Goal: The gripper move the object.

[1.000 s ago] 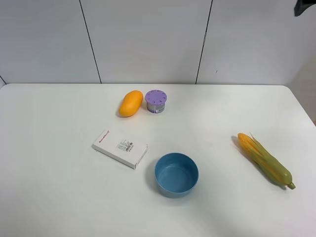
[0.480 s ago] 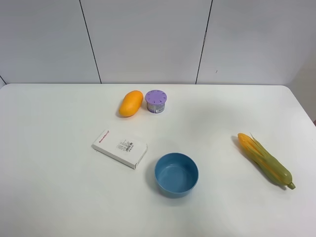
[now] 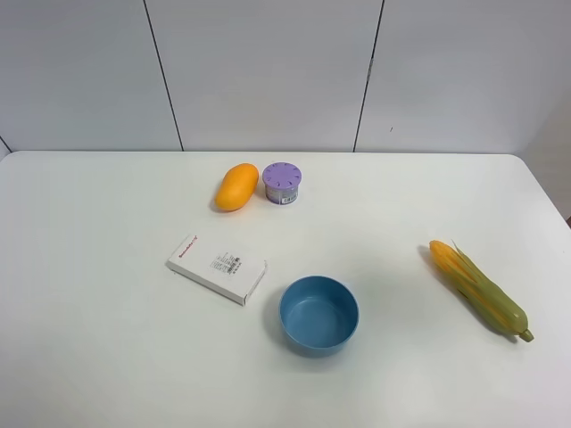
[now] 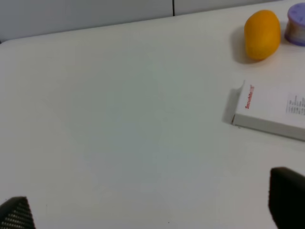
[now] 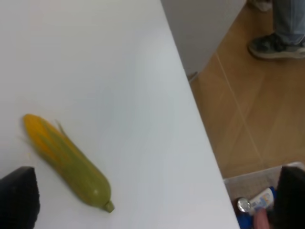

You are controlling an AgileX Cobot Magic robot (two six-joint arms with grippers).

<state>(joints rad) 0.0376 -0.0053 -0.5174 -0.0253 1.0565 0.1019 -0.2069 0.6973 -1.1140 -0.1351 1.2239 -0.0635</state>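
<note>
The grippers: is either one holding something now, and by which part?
Nothing is held. The left gripper and the right gripper are both open with only table between the fingers. The carton lies untouched on the table.

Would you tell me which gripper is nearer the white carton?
Left. The left gripper has the white carton just ahead; the right gripper faces the corn.
</note>
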